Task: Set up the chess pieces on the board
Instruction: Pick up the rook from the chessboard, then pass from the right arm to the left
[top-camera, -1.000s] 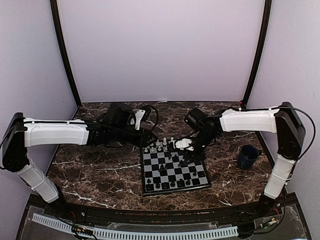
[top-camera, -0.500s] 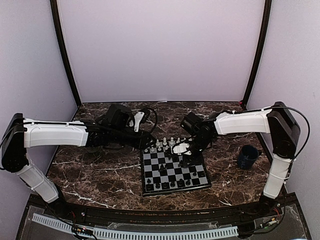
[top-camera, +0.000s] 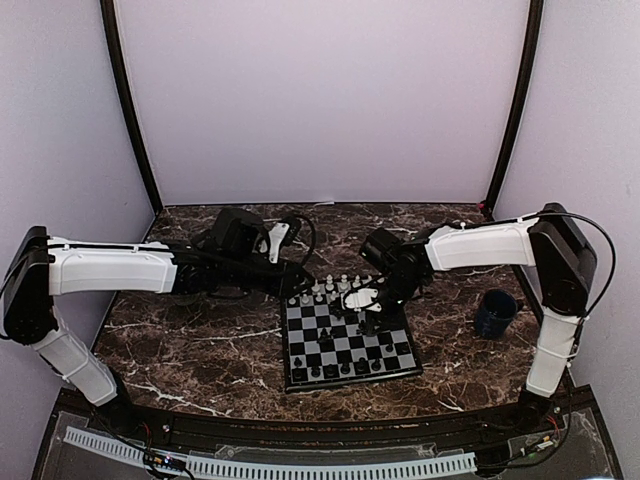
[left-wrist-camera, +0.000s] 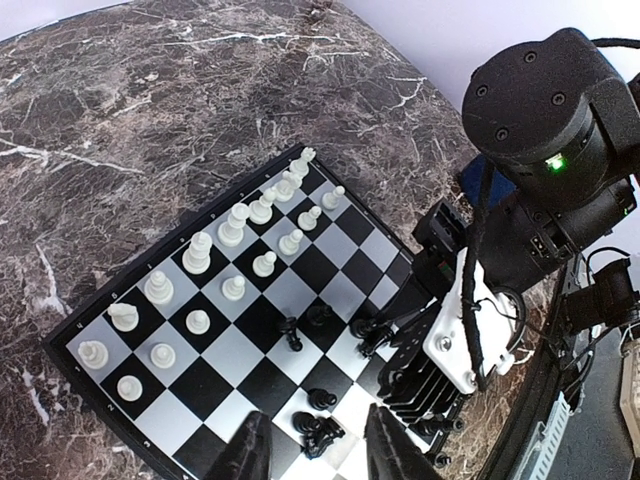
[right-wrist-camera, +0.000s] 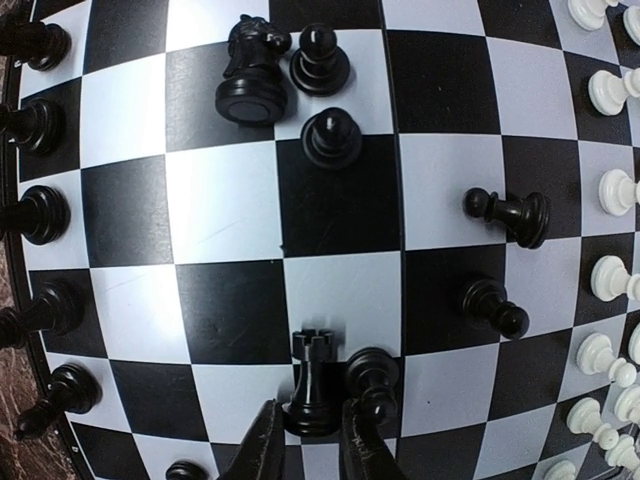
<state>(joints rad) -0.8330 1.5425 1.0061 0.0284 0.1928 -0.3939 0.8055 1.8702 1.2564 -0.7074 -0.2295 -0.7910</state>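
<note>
The board (top-camera: 336, 346) lies at the table's centre. White chess pieces (top-camera: 325, 290) line its far rows, and black ones (top-camera: 340, 370) stand along its near edge and scattered in the middle. In the right wrist view my right gripper (right-wrist-camera: 310, 438) is shut on the base of a black rook (right-wrist-camera: 313, 380) tipped on its side, with a black pawn (right-wrist-camera: 372, 378) touching the right finger. A black pawn (right-wrist-camera: 510, 212) lies toppled. My left gripper (left-wrist-camera: 318, 450) hovers open above the board (left-wrist-camera: 240, 350), over a black knight and pawn (left-wrist-camera: 322, 432).
A dark blue mug (top-camera: 495, 312) stands on the marble table to the right of the board. The right arm's wrist (left-wrist-camera: 470, 330) hangs low over the board's black side, close to my left gripper. Walls enclose the table on three sides.
My right arm has shifted left and down over the board, and its jaws have narrowed onto the black rook. The left arm has barely moved.
</note>
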